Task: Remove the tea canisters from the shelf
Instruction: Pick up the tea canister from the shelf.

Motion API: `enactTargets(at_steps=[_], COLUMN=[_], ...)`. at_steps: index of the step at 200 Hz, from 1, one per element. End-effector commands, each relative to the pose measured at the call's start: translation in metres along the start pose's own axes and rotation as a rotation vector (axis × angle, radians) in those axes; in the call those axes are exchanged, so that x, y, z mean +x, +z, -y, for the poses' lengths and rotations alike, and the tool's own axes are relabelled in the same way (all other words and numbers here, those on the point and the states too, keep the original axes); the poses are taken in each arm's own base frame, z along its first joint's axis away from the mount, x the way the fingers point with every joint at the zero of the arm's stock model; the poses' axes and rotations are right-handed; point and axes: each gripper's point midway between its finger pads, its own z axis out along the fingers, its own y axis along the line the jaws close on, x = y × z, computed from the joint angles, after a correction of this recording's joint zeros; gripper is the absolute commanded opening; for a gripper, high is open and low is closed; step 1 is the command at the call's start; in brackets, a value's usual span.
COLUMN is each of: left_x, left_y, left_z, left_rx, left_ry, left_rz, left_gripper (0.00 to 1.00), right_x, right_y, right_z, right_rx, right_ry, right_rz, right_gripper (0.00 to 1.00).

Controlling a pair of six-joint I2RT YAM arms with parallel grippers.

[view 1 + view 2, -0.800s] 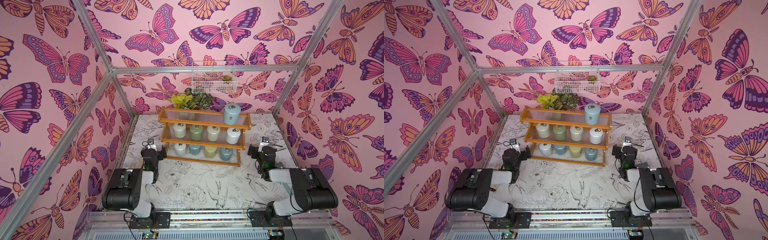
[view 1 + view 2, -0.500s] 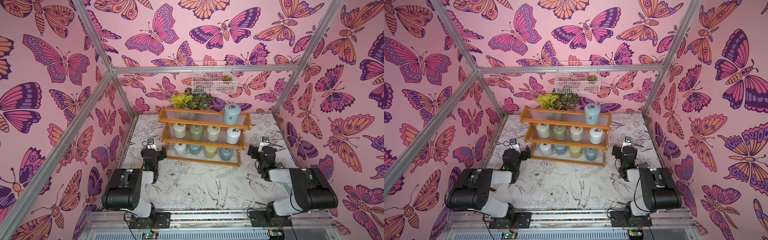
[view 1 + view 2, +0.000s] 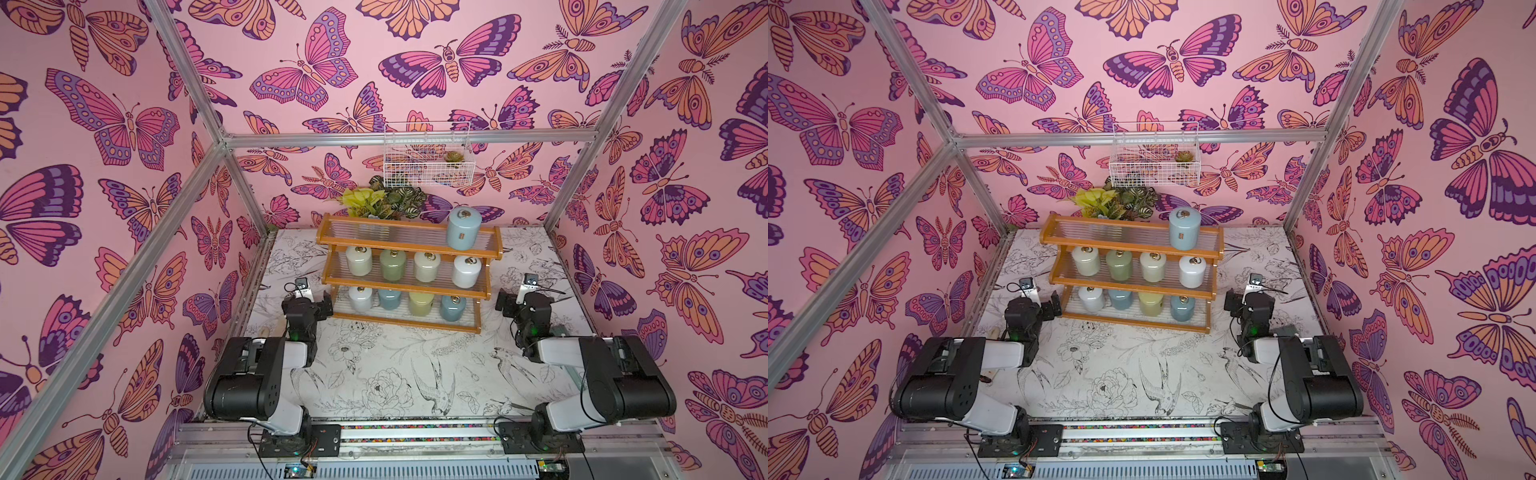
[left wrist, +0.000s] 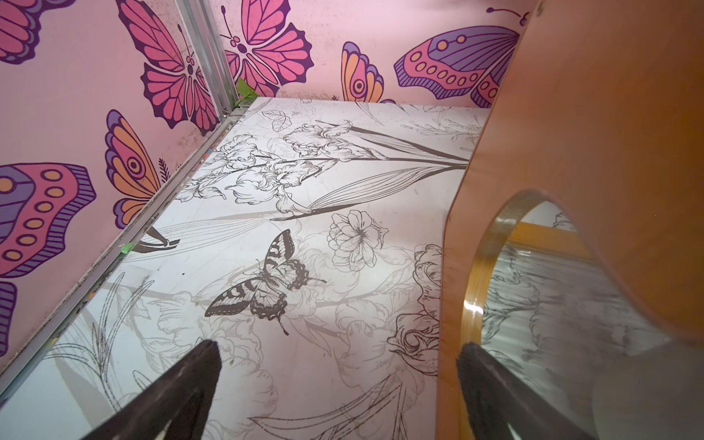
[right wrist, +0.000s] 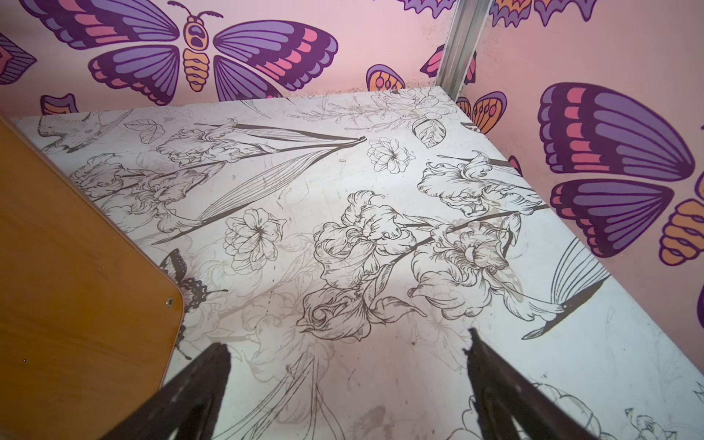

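Note:
The shelf (image 3: 405,243), a three-tier orange-brown rack with clear ribbed panels, stands at the back middle of the table in both top views. One blue-grey tea canister (image 3: 463,228) stands on its top tier. The middle tier holds several: cream (image 3: 358,261), sage green (image 3: 392,264), cream, white (image 3: 466,271). Several more fill the bottom tier, among them yellow-green (image 3: 420,302). My left gripper (image 3: 309,305) is open beside the shelf's left end, one finger (image 4: 482,367) by the side panel (image 4: 590,133). My right gripper (image 3: 521,301) is open and empty, off the right side panel (image 5: 76,285).
A white wire basket (image 3: 428,160) hangs on the back wall above the shelf. Potted plants (image 3: 382,201) sit behind the shelf's top tier. Pink butterfly walls and aluminium posts (image 3: 582,166) close in on both sides. The printed tabletop (image 3: 395,361) stretches in front of the shelf.

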Motion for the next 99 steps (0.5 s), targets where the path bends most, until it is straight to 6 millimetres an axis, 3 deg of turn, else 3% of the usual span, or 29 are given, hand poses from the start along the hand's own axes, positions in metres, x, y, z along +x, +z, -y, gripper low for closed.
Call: enactTargets(at_steps=[1,28,41,45,59,85,99], left_x=[-0.002,-0.004,-0.016,-0.003,-0.008,-0.030,-0.054], left_y=[0.002,-0.002,-0.005,-0.011,-0.018,-0.036,-0.054], left_z=[0.001,0.000,0.000,-0.001,-0.002,-0.007,-0.014], left_rx=[0.002,-0.002,-0.001,0.001,0.002,-0.020,-0.061], left_ry=[0.010,0.009,0.001,0.006,0.008,-0.002,-0.007], left_rz=[0.007,0.027,0.070,0.042,0.055,0.090,0.127], left_gripper=[1.00,1.00,1.00,1.00,1.00,1.00,1.00], right_x=[-0.007,-0.008,-0.008,-0.008,-0.007,-0.007,-0.008], right_y=[0.004,0.004,0.004,0.004,0.004,0.004,0.004], right_z=[0.003,0.003,0.003,0.003,0.003,0.003,0.003], right_rx=[0.018,0.016,0.017,0.017,0.016,0.017,0.017], right_ry=[-0.003,-0.002,-0.002,-0.003,-0.003,-0.003,-0.003], right_rz=[0.018,0.019,0.019,0.018,0.017,0.016,0.018], right_gripper=[0.99,0.98,0.99,0.99,0.99,0.99,0.99])
